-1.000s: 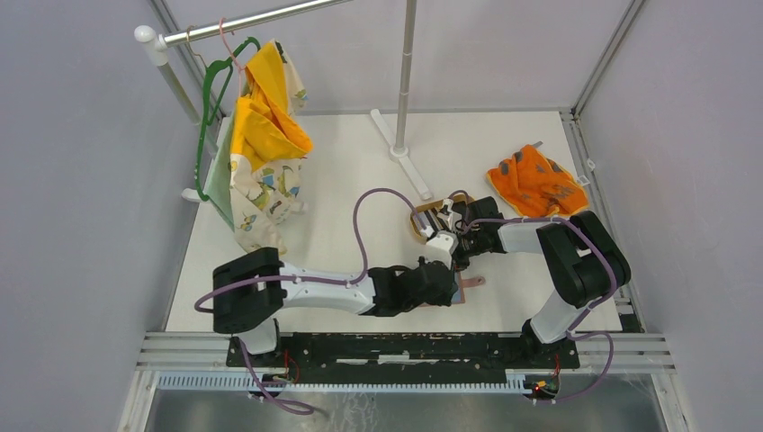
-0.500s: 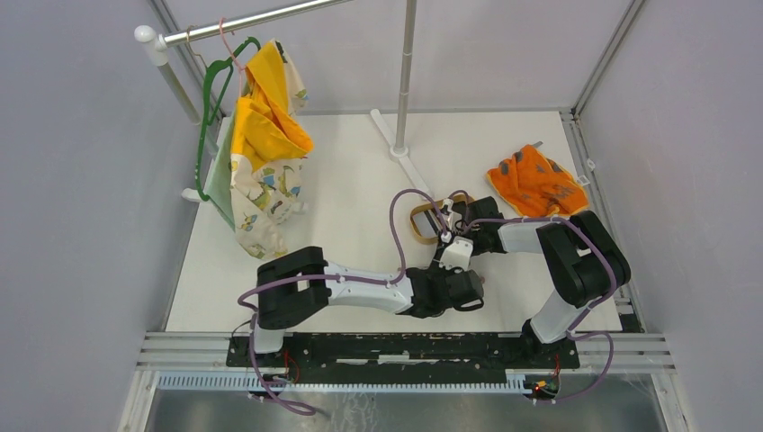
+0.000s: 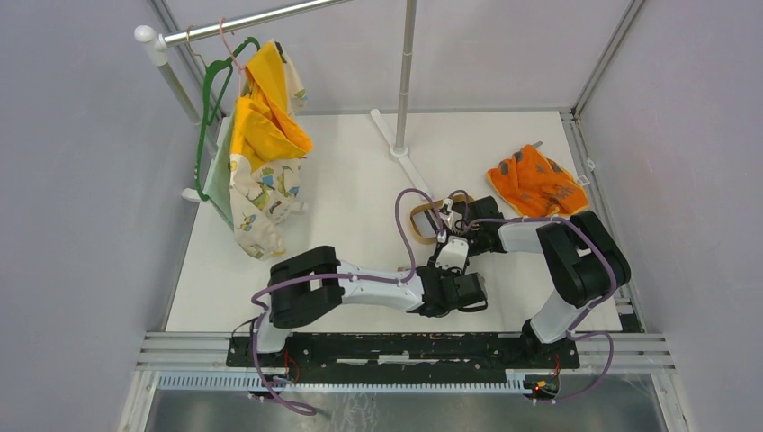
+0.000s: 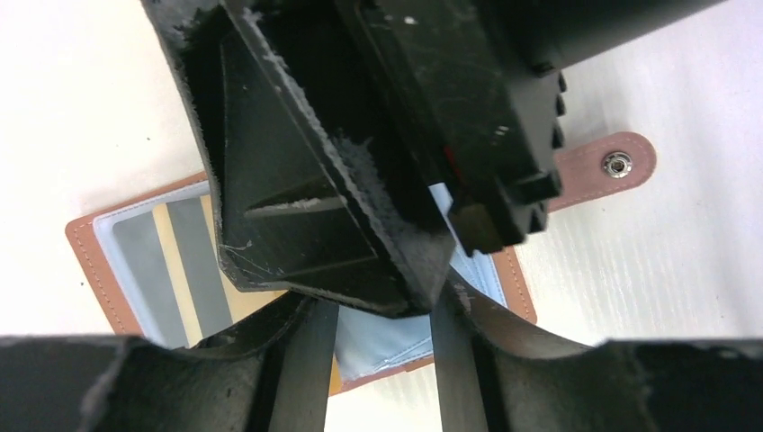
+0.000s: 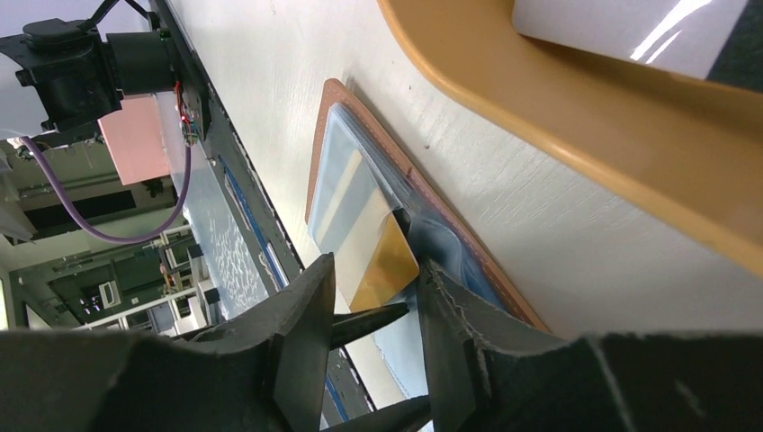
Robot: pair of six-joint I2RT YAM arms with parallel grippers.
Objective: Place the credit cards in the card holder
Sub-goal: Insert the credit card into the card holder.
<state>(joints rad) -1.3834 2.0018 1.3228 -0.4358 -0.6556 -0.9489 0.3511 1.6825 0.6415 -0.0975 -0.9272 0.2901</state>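
Near edge, right of centre: left gripper (image 3: 466, 292) has swung right over the last second and now sits over the holder (image 4: 135, 270). Holder lies open on the table, just beside the tray (image 5: 576, 117). My read: left arm is there to brace it while right feeds.

Right gripper (image 5: 371, 306): fingers narrow, yellow card (image 5: 387, 261) between them, not gripped. Leading end is under the clear pocket, rest is out, so insertion looks part done.

Left fingers: narrow gap, only blue-grey lining showing through it, nothing visibly held. Can't tell if they press on the holder.

Hidden:
- Top view: holder fully covered by left gripper.
- Left wrist view: right gripper blocks mid-holder; only one end and the tab (image 4: 607, 166) show.
- White card (image 5: 621, 31) in tray is cut off by the frame. No other cards visible.
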